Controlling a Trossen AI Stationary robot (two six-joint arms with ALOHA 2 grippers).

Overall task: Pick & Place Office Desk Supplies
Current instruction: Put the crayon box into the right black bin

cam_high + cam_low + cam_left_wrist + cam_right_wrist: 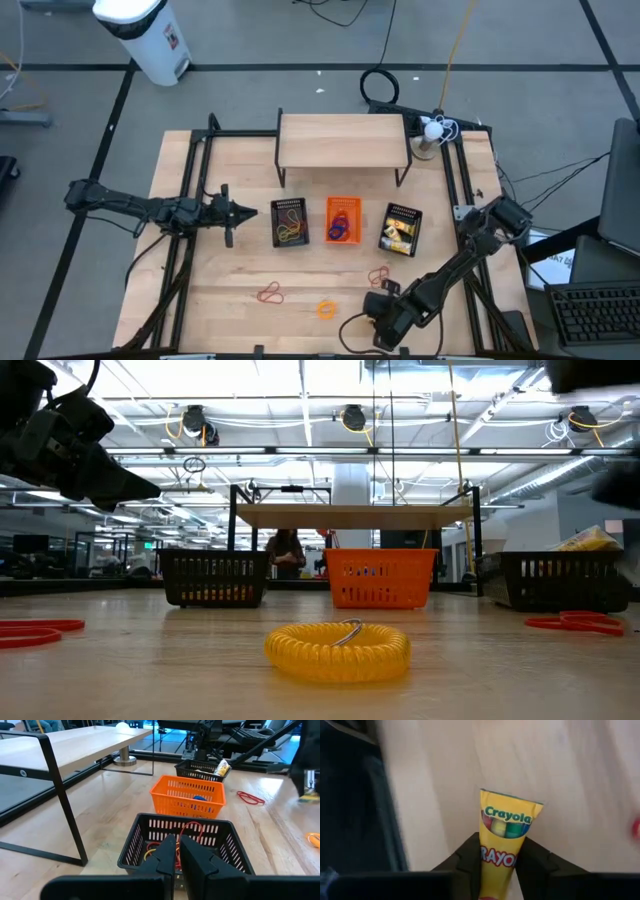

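At the near right of the bench point(230, 300), the right pincer point(497, 851) has its two dark fingers set on either side of a yellow Crayola crayon box point(506, 837), gripping it near its lower end while the printed top pokes out ahead over bare wood. High view shows that arm bent low by the front edge.

Left pincer point(176, 851): fingers pressed together, nothing between them, hovering just short of the left black mesh tray point(140, 827), which holds red and yellow rubber bands. Orange tray point(170, 787) beyond it, second black tray point(402, 230) farther on.

Loose on the bench: yellow coiled ring point(337, 650), red bands point(271, 293), more red bands point(377, 275).

Handling judgement: the box looks light, thin card, easily crushed; flat faces suit a moderate pinch across the narrow width. Glossy surface may slip if tilted.
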